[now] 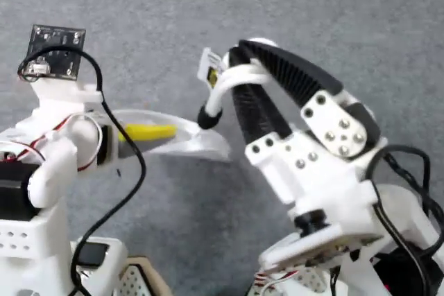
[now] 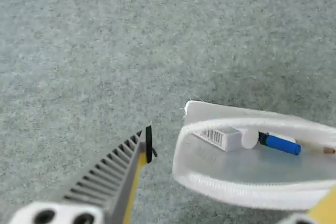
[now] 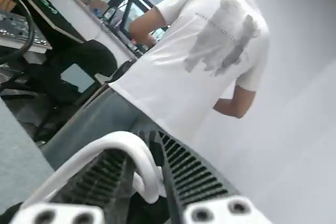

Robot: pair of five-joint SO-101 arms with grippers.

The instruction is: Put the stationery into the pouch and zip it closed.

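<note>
The clear pouch point(image 1: 198, 142) lies open on the grey table. Through its mouth point(image 2: 231, 166) in the left wrist view I see a white eraser point(image 2: 218, 136) and a blue-capped pen point(image 2: 281, 144) inside. My left gripper point(image 1: 142, 133) is open at the pouch's mouth. One ridged finger point(image 2: 126, 163) is outside the pouch's end and the other yellow finger is at the far side. My right gripper point(image 1: 236, 67) is raised above the table, shut on a white cable point(image 1: 220, 95) with a black tip and a yellow-and-white label. That white cable point(image 3: 134, 148) curves between the black fingers.
A black circuit board point(image 1: 55, 52) sits on the left arm at the back left. Bare grey table point(image 1: 347, 25) stretches behind and between the arms. A person in a white shirt point(image 3: 194, 56) stands in the room behind, away from the table.
</note>
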